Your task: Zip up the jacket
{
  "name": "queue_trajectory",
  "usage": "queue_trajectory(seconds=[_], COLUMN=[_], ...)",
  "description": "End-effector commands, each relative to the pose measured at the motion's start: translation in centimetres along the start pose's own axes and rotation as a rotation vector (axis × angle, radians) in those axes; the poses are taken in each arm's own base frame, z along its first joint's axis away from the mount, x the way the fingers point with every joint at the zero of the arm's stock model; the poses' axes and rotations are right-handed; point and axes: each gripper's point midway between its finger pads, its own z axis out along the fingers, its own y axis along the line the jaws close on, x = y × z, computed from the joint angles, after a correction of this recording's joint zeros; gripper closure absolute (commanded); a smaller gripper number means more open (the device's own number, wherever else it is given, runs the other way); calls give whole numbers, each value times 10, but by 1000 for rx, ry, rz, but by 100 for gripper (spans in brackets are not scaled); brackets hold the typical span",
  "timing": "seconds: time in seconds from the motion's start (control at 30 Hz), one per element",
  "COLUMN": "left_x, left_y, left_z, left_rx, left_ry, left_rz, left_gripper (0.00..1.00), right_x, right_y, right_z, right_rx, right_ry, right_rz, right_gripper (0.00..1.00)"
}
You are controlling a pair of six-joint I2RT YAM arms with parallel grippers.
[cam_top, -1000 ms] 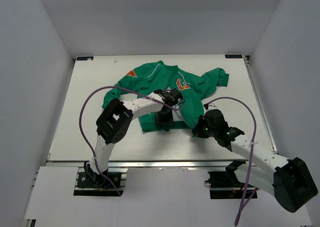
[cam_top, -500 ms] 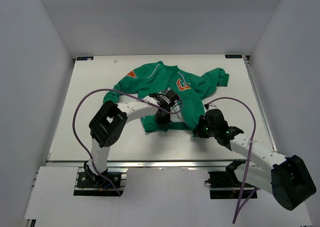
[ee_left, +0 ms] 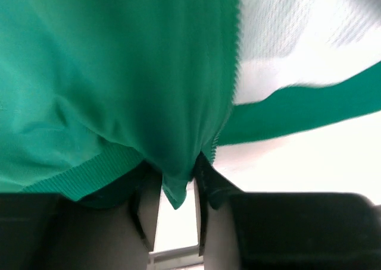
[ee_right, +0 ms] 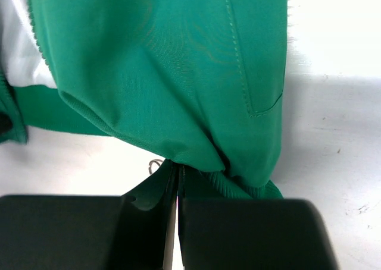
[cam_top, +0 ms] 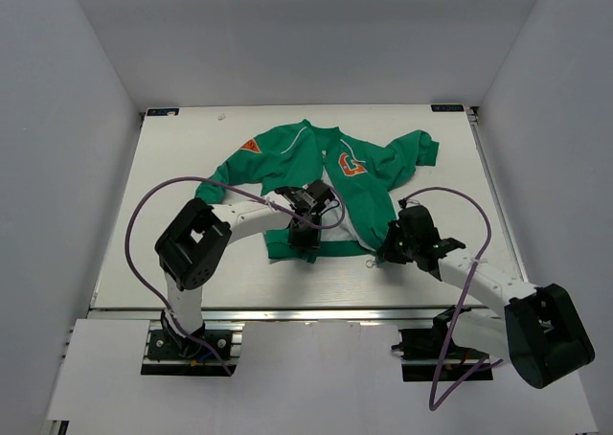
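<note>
The green jacket [cam_top: 374, 181] lies chest-up on the white table [cam_top: 172, 263], with its front open, pale lining showing, an orange chest logo [cam_top: 351, 164] and an orange sleeve patch [cam_top: 251, 144]. My left gripper [cam_top: 308, 236] is on the bottom hem of the left front panel. In the left wrist view a corner of the jacket [ee_left: 119, 74] lies loose between its jaws [ee_left: 177, 198]. My right gripper [cam_top: 388, 251] is shut on the bottom hem of the right front panel [ee_right: 178, 62]. A small metal ring [ee_right: 155, 163] shows beside that gripper [ee_right: 178, 184].
Purple cables loop over both arms, the left cable [cam_top: 144, 215] above the table's left half and the right cable [cam_top: 479, 224] near the right edge. Grey walls enclose the table on three sides. A metal rail [cam_top: 306, 312] runs along the near edge.
My left gripper has pulled its hem toward the near edge and slightly left. My right gripper has stayed nearly in place with its hem. The two front panels have spread apart, showing more lining.
</note>
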Motion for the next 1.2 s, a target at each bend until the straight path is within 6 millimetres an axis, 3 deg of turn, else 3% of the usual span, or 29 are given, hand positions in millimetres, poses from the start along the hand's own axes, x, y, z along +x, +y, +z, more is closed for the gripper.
queue_trajectory(seconds=[0.0, 0.23, 0.63, 0.8, 0.93, 1.07, 1.17], left_x=[5, 25, 11, 17, 17, 20, 20], left_y=[-7, -8, -18, -11, 0, 5, 3], left_z=[-23, -15, -13, 1, 8, 19, 24], left_rx=[73, 117, 113, 59, -15, -62, -53], left_ry=[-10, 67, 38, 63, 62, 78, 83], left_rz=[58, 92, 9, -49, -95, -121, -131], left_gripper=[61, 51, 37, 37, 45, 46, 63], right_x=[-13, -9, -4, 1, 4, 6, 7], right_y=[4, 9, 8, 6, 6, 7, 6], right_z=[1, 3, 2, 2, 2, 1, 1], right_rx=[-10, -41, -46, -47, -53, -61, -61], right_ry=[-27, 1, 8, 19, 23, 22, 24], right_rz=[-12, -10, -7, -3, -2, 2, 4], right_gripper=[100, 100, 100, 100, 100, 100, 100])
